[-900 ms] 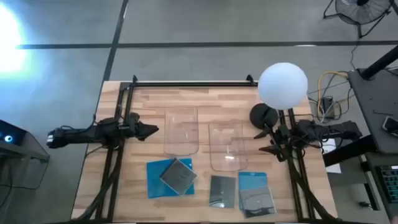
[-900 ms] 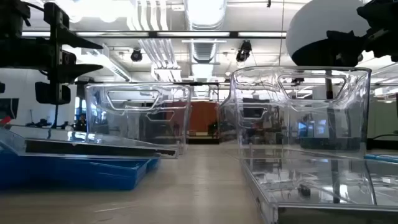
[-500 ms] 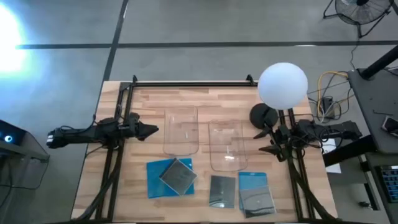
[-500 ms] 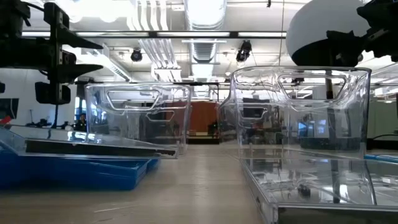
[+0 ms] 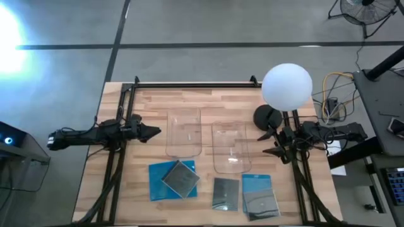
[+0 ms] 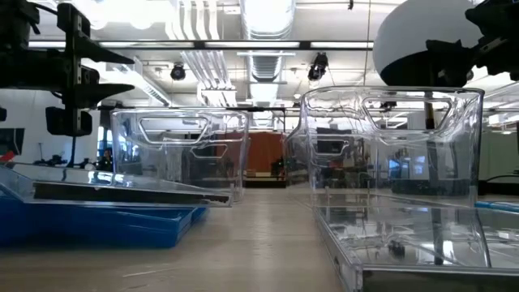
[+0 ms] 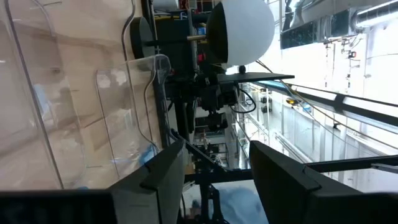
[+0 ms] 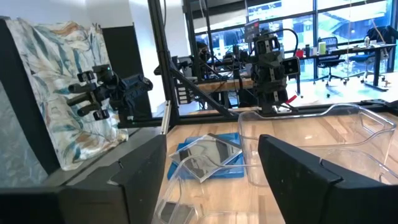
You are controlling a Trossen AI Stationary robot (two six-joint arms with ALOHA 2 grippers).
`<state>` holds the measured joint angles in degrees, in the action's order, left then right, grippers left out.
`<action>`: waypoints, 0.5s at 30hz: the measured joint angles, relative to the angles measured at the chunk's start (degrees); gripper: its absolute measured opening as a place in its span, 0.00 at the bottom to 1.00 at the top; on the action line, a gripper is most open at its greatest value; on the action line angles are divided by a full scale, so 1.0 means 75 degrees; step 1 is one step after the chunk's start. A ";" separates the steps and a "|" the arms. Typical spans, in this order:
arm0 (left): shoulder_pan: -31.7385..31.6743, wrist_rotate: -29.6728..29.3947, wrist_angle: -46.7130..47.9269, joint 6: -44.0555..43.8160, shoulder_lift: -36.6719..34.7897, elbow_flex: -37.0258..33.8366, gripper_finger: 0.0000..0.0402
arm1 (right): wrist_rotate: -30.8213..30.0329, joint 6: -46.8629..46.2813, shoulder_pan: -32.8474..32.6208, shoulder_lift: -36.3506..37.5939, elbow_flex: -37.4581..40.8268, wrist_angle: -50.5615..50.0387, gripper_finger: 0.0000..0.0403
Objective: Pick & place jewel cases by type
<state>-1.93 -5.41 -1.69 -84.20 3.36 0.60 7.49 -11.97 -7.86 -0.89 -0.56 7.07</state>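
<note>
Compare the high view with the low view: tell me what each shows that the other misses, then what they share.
Only the high view shows all the thin square plastic jewel cases at once, including the blue case with a dark case on it at the table's right front and the lone dark grey case, plus the left end effector and right end effector, both open at the table's sides.

Only the low view shows the room's ceiling lights and pipes.

Both show the two clear rectangular plastic bins and the white globe lamp.
</note>
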 joint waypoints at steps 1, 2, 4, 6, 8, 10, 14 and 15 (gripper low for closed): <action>0.0000 -0.0003 0.0000 0.0003 0.0000 0.0000 0.40 | 0.0000 0.0000 -0.0003 0.0000 0.0001 0.0000 0.63; 0.0000 -0.0002 0.0000 0.0002 0.0002 -0.0001 0.40 | 0.0001 0.0000 0.0000 0.0000 0.0002 -0.0001 0.63; 0.0000 -0.0002 0.0000 0.0002 0.0001 0.0000 0.40 | 0.0001 0.0000 0.0000 0.0000 0.0002 0.0000 0.63; 0.0000 -0.0003 0.0000 0.0001 0.0000 0.0000 0.40 | 0.0003 0.0000 0.0015 -0.0003 0.0003 0.0000 0.63; 0.0000 0.0000 0.0000 0.0003 0.0000 -0.0002 0.40 | 0.0000 0.0000 0.0051 -0.0001 0.0000 -0.0052 0.62; 0.0000 0.0000 0.0000 0.0003 0.0000 0.0000 0.40 | -0.0002 0.0001 0.0052 0.0006 0.0000 -0.0093 0.62; 0.0000 -0.0001 0.0000 0.0000 0.0001 -0.0001 0.40 | 0.0000 0.0001 0.0052 -0.0002 0.0000 -0.0104 0.61; 0.0000 -0.0002 0.0000 0.0003 0.0000 -0.0001 0.40 | -0.0010 -0.0005 0.0052 -0.0003 0.0000 -0.0117 0.61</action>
<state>-1.93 -5.43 -1.69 -84.18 3.36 0.60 7.41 -12.00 -7.47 -0.90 -0.56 6.20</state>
